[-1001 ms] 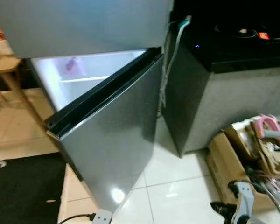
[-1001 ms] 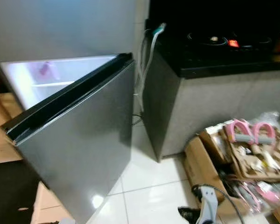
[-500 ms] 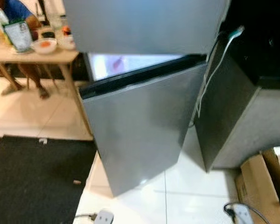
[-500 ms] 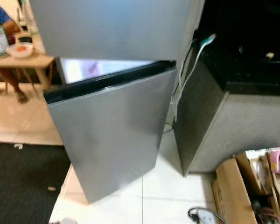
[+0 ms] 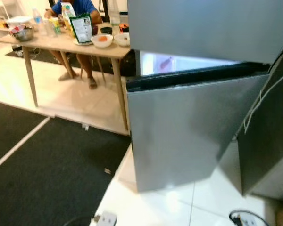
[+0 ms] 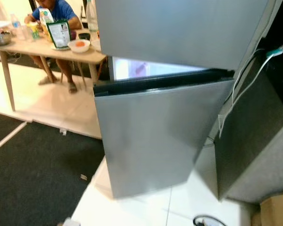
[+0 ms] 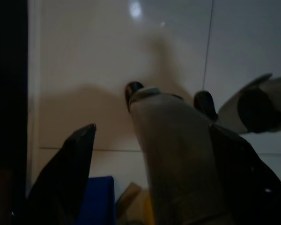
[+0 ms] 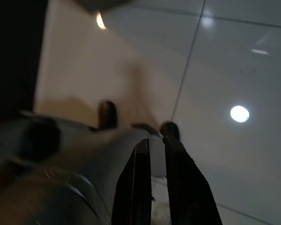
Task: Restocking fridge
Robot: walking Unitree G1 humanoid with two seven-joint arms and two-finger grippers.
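The grey fridge stands ahead with its upper door [image 5: 207,28] closed. Its lower door [image 5: 188,127] is ajar, and a strip of lit white interior [image 5: 179,63] shows above the door's top edge. My left gripper [image 7: 152,129] hangs low over the pale floor tiles, open, fingers [image 7: 75,164] wide apart, with my own leg seen beyond them. My right gripper [image 8: 154,143] also hangs by my leg over the tiles, shut, its two fingers [image 8: 140,178] almost together and nothing between them.
A wooden table [image 5: 52,44] with bowls, bottles and packets stands at the left, a person [image 5: 78,7] seated behind it. A black mat [image 5: 47,169] covers the floor on the left. A dark cabinet [image 6: 254,136] flanks the fridge's right side. A cardboard box [image 6: 276,209] lies low.
The camera has swung left: the table, the person and the mat have come into view, and the box of clutter has slid off to the right. The gap at the fridge door looks narrower.
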